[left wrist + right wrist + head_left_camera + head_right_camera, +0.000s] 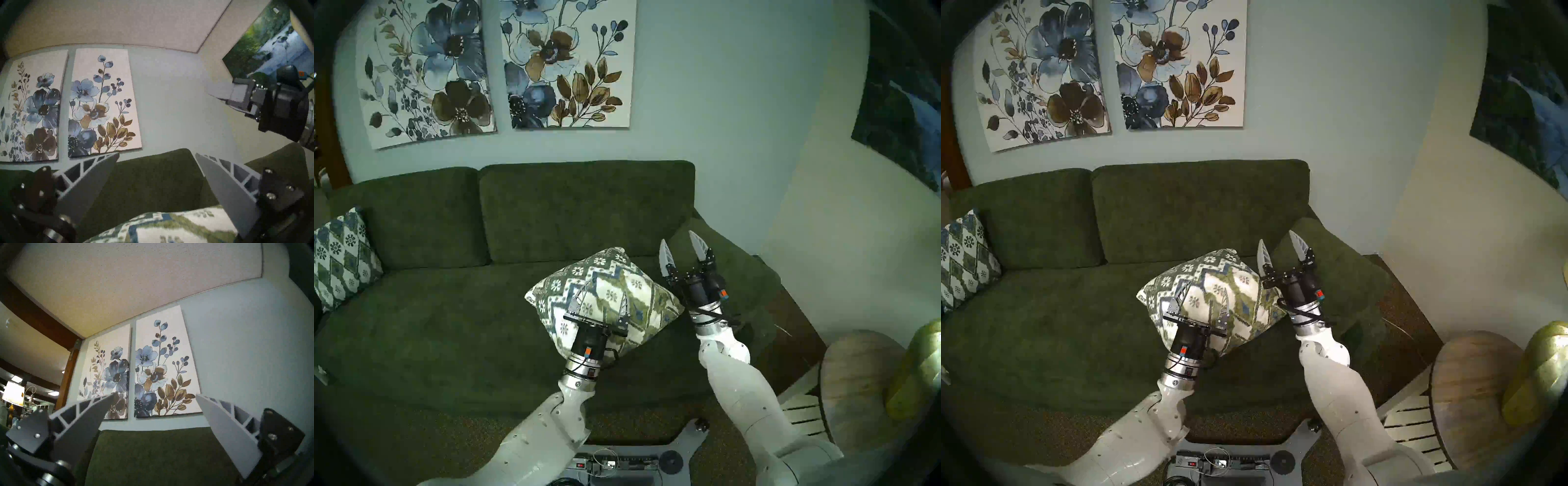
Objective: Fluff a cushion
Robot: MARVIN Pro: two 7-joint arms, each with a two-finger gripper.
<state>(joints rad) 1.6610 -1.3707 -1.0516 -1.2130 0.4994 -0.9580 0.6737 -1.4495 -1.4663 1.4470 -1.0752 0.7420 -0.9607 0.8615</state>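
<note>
The cushion (648, 298) (1246, 307), cream with green-and-blue zigzags and small flowers, stands tilted like a diamond on the sofa seat, right of centre. My left gripper (605, 290) (1207, 286) is open over its patterned face, and its wrist hides the cushion's lower corner. In the left wrist view the cushion (169, 225) lies under the left gripper (156, 154), with the sofa back showing beyond it between the fingers. My right gripper (677, 237) (1275, 237) (155, 394) is open and empty, pointing up just beyond the cushion's right corner.
The dark green sofa (432, 339) fills the middle, and its padded right armrest (741, 271) lies just behind my right gripper. A smaller diamond-lattice cushion (341, 258) leans at the far left. A round wooden table (857, 383) stands at the lower right.
</note>
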